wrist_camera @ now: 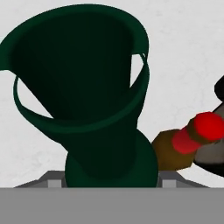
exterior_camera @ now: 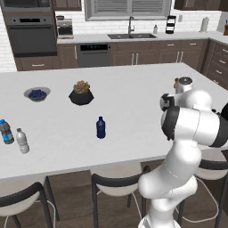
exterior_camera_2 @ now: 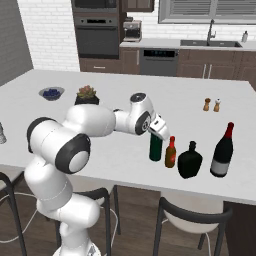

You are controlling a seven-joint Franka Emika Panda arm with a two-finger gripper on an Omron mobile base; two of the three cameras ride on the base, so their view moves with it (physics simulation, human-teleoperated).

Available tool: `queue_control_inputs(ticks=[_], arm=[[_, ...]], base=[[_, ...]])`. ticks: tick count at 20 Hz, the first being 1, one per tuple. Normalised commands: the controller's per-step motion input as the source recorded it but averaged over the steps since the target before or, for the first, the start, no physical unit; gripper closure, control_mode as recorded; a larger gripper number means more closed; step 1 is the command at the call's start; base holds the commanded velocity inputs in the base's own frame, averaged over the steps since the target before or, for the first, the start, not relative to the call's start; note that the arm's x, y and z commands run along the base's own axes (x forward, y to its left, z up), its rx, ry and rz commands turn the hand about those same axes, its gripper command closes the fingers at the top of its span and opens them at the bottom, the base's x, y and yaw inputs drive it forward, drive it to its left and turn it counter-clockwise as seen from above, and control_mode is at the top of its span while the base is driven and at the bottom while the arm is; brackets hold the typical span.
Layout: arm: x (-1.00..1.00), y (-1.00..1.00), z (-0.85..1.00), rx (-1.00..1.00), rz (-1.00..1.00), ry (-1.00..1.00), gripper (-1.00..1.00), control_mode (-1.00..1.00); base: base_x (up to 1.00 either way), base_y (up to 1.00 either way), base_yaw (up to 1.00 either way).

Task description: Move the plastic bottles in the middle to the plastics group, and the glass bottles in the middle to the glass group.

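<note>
Here, at the bench's near edge, the tall dark green wine-shaped bottle stands upright. The fingers sit right at its top, with the white hand angled down over the neck. In the hand view the green bottle looms close. Whether the fingers are clamped on the neck or standing loose around it cannot be told.

Just beside the green bottle, on its right, is the amber-brown bottle with a red neck and cap. Its red top also shows in the hand view. Next right of that is the squat black bottle. Farther right still is a taller dark bottle with a red neck.

Well to the green bottle's left, the short dark blue bottle stands alone in mid-bench. Much farther left, two clear water bottles stand together, one blue-labelled and one grey-capped.

Beyond the green bottle and to its left are a potted succulent and a bowl of blueberries. Beyond it to the right stand two small shakers.
</note>
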Motion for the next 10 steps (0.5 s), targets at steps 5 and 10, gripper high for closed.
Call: queue_control_inputs(ticks=[5,10], arm=[[-0.01,-0.08,-0.22,0.04,-0.02,0.0,1.0,-1.0],[0.0,-0.06,-0.26,0.06,-0.02,-0.01,1.0,-1.0]], base=[[0.0,0.0,0.0],[0.0,0.0,0.0]])
